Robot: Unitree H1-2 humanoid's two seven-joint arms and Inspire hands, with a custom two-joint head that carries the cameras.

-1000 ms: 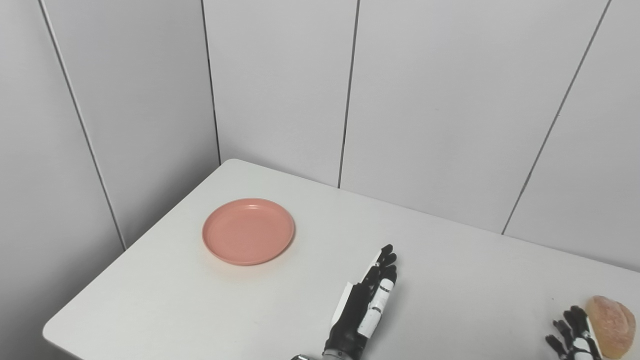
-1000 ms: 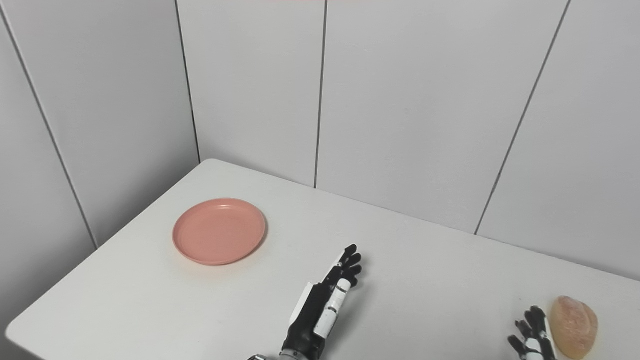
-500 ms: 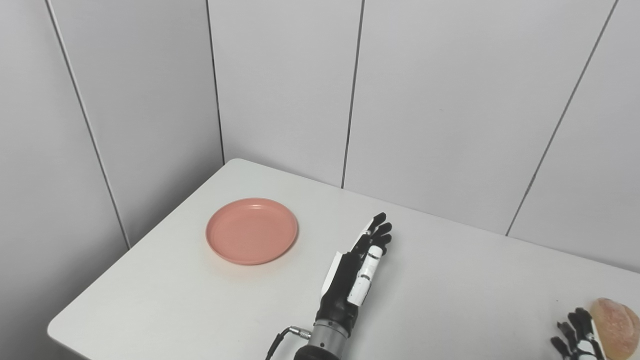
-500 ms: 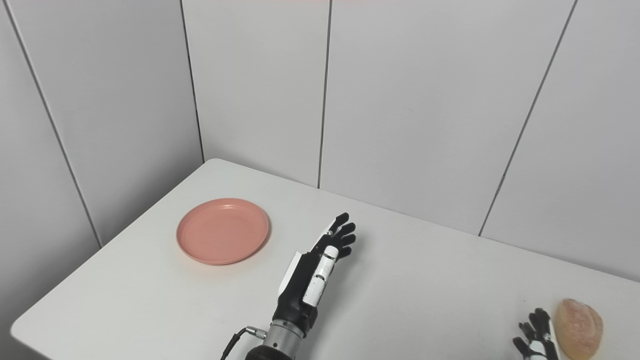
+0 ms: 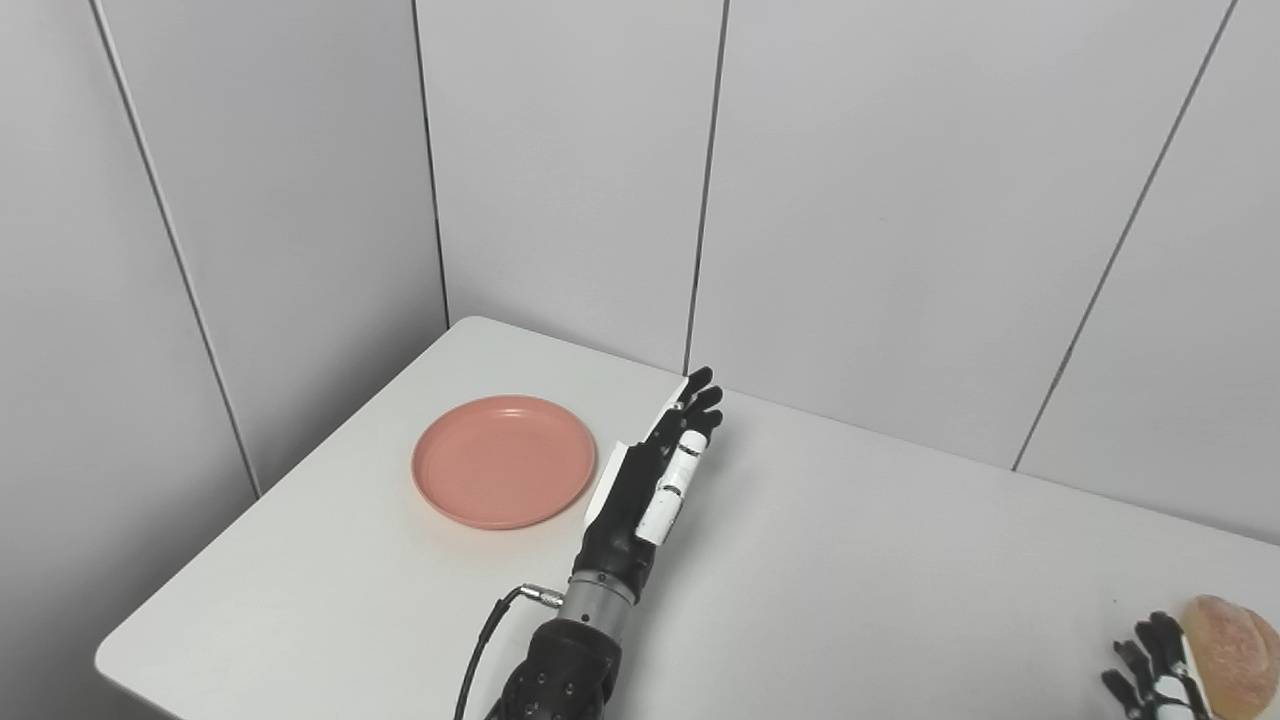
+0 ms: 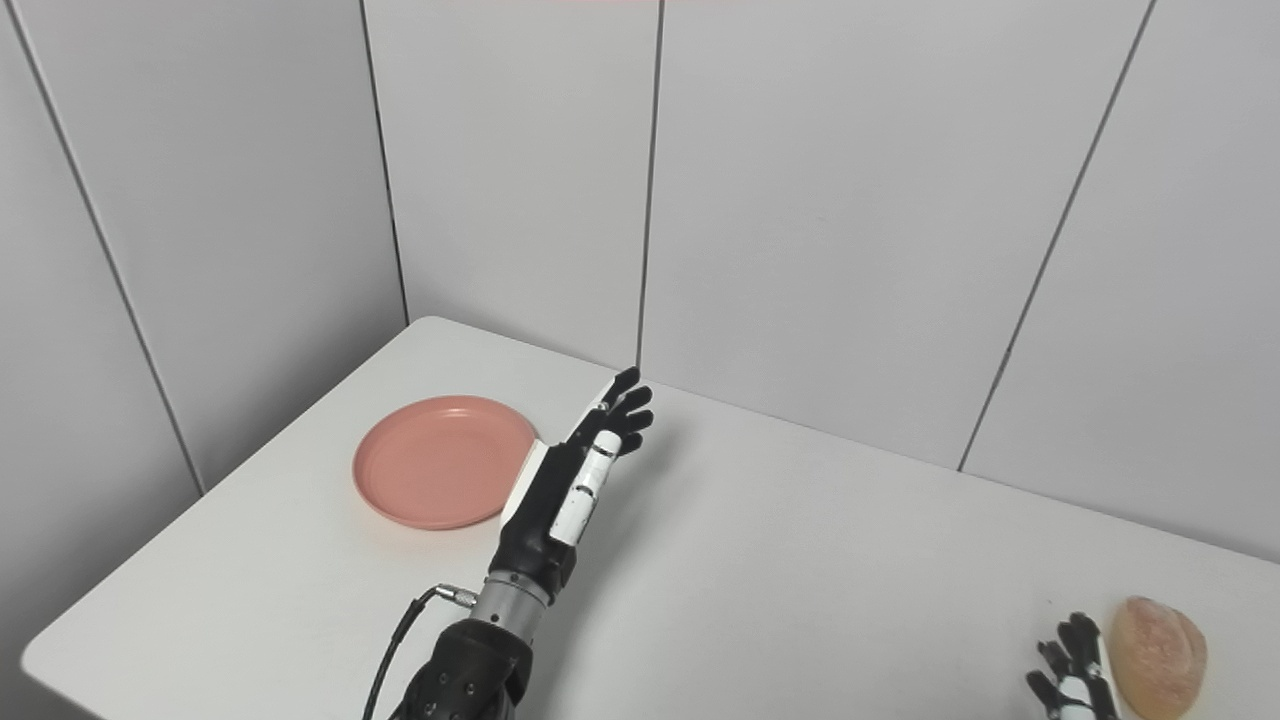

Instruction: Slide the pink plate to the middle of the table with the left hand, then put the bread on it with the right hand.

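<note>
The pink plate point(image 5: 503, 460) lies empty on the far left part of the white table point(image 5: 900, 560). My left hand point(image 5: 655, 475) hovers just right of the plate, fingers straight and apart, open and holding nothing; in the right eye view the left hand point(image 6: 575, 470) overlaps the plate's point(image 6: 440, 460) right rim. The bread point(image 5: 1228, 655), a tan roll, rests at the table's near right corner. My right hand point(image 5: 1155, 675) stays beside it at the picture's bottom edge, fingers spread, touching nothing that I can see.
Grey wall panels point(image 5: 880, 200) close the table's back and left sides. The table's left edge point(image 5: 250, 510) runs close past the plate. Bare tabletop stretches between the left hand and the bread.
My left arm has reached forward and to the left, bringing the open hand from mid-table to beside the plate's right rim. Plate, bread and right hand have stayed put.
</note>
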